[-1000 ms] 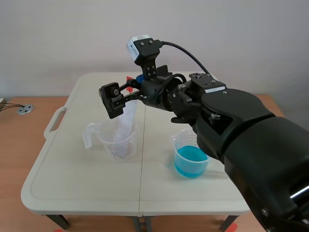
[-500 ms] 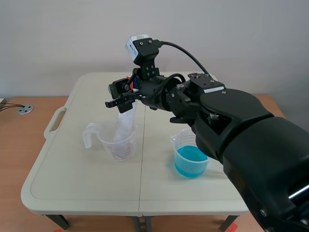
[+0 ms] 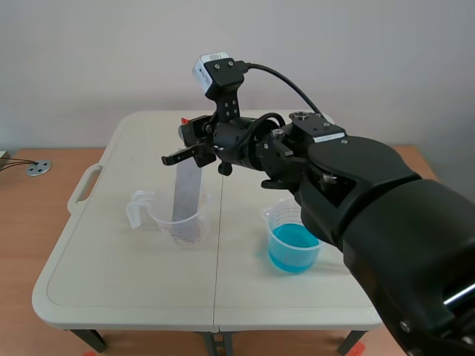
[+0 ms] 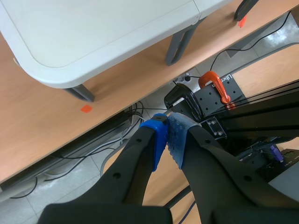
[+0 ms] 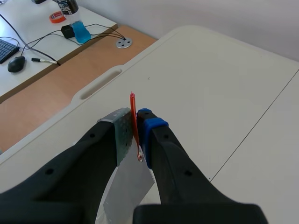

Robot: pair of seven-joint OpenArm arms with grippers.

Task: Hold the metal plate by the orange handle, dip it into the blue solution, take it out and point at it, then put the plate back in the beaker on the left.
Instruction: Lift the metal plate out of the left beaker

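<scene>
**Right gripper (image 3: 190, 142) has the plate by the orange tab, plate hanging in the left beaker**

The right gripper is clamped narrow on the thin orange handle (image 5: 133, 111), one pad on each face. You can see it best in the right wrist view. The metal plate (image 3: 184, 194) hangs below it nearly upright, with its lower end down inside the clear beaker (image 3: 177, 219) on the left. The beaker of blue solution (image 3: 294, 248) sits well apart on the right half of the table (image 3: 111, 259).

My guess is the plate is light, stiff sheet metal, so it won't flop, but it could swing or twist around that skinny tab. The tab looks like the only sensible place to hold it, since the bare metal will be slick once it's wet. Both beakers look like light plastic, so a bottom edge catching a rim could tip one.

The left gripper (image 4: 168, 135) is off past the table edge, pads pressed together on nothing.
</scene>
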